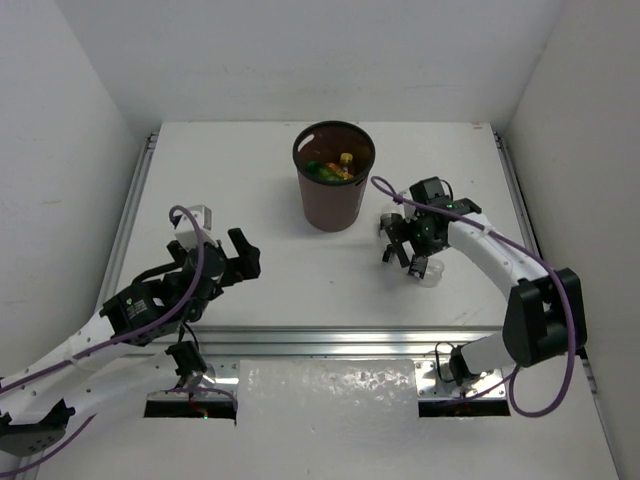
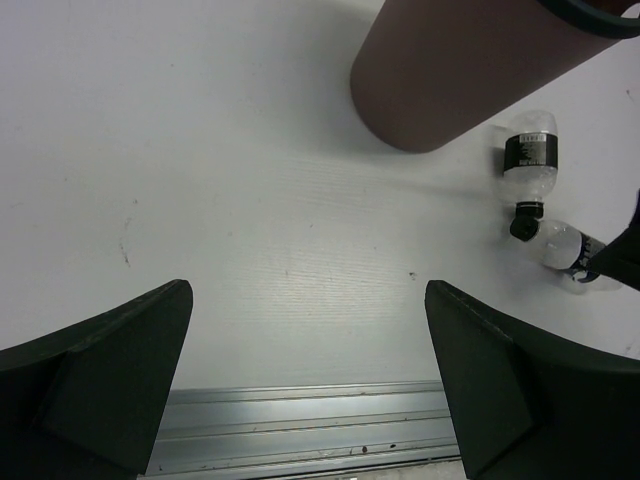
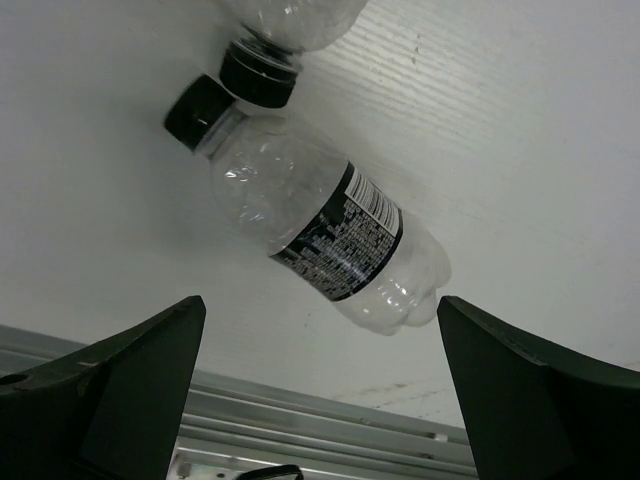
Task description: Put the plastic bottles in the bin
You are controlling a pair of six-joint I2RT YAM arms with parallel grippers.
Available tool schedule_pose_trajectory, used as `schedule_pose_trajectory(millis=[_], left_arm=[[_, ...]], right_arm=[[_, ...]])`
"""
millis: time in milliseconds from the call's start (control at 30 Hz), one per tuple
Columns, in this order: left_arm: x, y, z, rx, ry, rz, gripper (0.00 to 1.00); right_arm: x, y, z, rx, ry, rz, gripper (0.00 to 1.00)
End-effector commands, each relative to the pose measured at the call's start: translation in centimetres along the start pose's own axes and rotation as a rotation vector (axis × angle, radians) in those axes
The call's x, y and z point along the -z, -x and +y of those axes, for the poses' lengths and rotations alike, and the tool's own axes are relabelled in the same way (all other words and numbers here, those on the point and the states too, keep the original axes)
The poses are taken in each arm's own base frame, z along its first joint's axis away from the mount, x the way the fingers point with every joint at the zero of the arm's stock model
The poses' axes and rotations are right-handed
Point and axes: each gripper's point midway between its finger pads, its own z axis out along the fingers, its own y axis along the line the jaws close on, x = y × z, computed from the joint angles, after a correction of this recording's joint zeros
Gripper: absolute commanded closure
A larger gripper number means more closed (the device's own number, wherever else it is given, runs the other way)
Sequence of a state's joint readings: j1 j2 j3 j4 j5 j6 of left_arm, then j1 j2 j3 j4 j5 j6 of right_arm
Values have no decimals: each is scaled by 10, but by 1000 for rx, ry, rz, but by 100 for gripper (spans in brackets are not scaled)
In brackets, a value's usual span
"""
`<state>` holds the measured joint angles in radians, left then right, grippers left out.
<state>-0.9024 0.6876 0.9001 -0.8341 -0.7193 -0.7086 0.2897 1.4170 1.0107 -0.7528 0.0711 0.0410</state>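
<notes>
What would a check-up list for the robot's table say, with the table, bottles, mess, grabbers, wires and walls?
Surface: white table, with a metal rail along the near edge.
Job's things: brown bin upright with coloured bottles inside; one clear bottle and a second clear bottle lie on the table beside it, caps close together.
Clutter: nothing seen.
Grippers: left gripper open over bare table; right gripper open above the second clear bottle.
Cables: purple cables loop along both arms.
Surroundings: white walls on three sides.
</notes>
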Motion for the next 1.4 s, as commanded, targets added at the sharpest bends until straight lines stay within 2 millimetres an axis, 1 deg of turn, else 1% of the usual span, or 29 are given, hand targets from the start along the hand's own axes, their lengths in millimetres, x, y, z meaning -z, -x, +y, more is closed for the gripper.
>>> schedule_pose_trajectory(millis=[0,133,233,300,400,433,500,533,600,633,700,733,767,833,867,900,933,967,1000,1033,1067,1100,1133,1167,1200,1233,1267,1333,1367], left_arm=[[-4,2,-5,-2,-14,-9,0],[-5,0,-6,-12,-12,0,0],[-4,1,-6,-5,-16,-4,0],[-3,2,-5,0,-21,-10,0],[-1,4,-5,9,-23,-14,1],[0,5,-4,14,-24,-19,0],[2,6,-3,25,-28,-26,1],[3,8,-2,30,-30,-32,0],[5,9,-1,39,-35,-38,0],[5,10,-1,43,-39,-40,1],[5,9,-1,43,-40,-39,0],[5,9,-2,43,-40,-39,0],[5,9,-2,41,-38,-38,0],[4,9,-3,34,-35,-33,0],[3,9,-3,34,-33,-31,0],[3,9,-5,31,-34,-25,0],[3,8,-7,33,-38,-19,0],[3,10,-12,50,-55,-18,0],[3,2,-22,55,-100,16,0],[3,0,-32,64,-147,29,0],[5,9,-57,98,-259,7,1],[14,-7,-83,90,-415,78,1],[27,15,-117,131,-595,7,2],[46,-1,-140,118,-784,63,3],[56,1,-152,130,-880,50,3],[72,19,-168,169,-998,-17,2],[75,17,-174,164,-1035,-8,2],[73,23,-181,157,-1047,-29,2],[69,19,-188,142,-1049,-13,2]], right_arm=[[-25,-9,-16,86,-63,44,1],[-46,-7,-13,101,-45,42,1],[-56,-18,-18,95,-84,85,2],[-59,-16,-19,84,-94,70,4],[-61,-22,-8,89,-77,96,6],[-63,-29,-4,96,-72,113,9],[-62,-34,9,126,-49,122,13],[-63,-41,16,100,-38,130,17],[-57,-41,29,110,-7,91,25],[-56,-48,34,94,8,96,38],[-46,-46,43,99,24,48,45],[-43,-50,45,93,32,45,49],[-39,-49,53,91,69,27,55],[-22,-41,63,79,115,-52,57],[-13,-34,75,79,179,-99,59],[5,-23,83,66,226,-184,59],[17,-16,92,62,280,-239,59],[31,-1,103,61,345,-328,59],[59,4,127,63,504,-421,59],[75,8,141,68,601,-479,59],[98,26,155,92,703,-601,59],[121,18,175,97,860,-622,59],[138,27,181,108,918,-689,59],[147,27,186,78,970,-686,60],[158,25,191,85,1028,-689,60],[174,34,194,106,1071,-761,61],[184,25,202,97,1160,-727,61],[203,27,208,142,1237,-789,61],[206,23,211,127,1275,-767,61]])
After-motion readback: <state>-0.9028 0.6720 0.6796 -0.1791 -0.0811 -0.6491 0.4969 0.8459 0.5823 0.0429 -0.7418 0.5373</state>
